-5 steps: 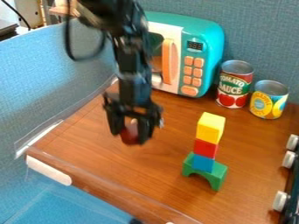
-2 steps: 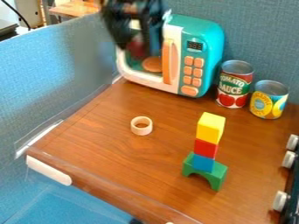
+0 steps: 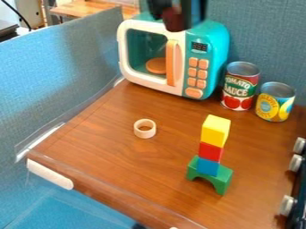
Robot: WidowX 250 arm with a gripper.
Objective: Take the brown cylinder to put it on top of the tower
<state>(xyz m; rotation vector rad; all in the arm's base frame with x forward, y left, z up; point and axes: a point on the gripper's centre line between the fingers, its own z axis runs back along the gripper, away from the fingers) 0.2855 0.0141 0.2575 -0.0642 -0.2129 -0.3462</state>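
Note:
At the top edge, in front of the toy microwave's top, the gripper [image 3: 177, 13] is shut on a reddish-brown cylinder [image 3: 174, 21], held high above the table. Right of the table's middle stands the tower [image 3: 210, 152]: a green arch at the bottom, then a blue block, a red block and a yellow block [image 3: 215, 130] on top. The gripper is well above and behind the tower, apart from it.
A pale wooden ring [image 3: 144, 128] lies left of the tower. Behind are the teal toy microwave [image 3: 208, 58], a tomato sauce can [image 3: 240, 86] and a yellow-and-blue can [image 3: 275, 101]. Stove knobs [image 3: 287, 205] line the right edge.
The gripper has risen from low over the table's left middle to the top edge, then moved right, carrying the cylinder. The pale ring came into sight where the gripper had been.

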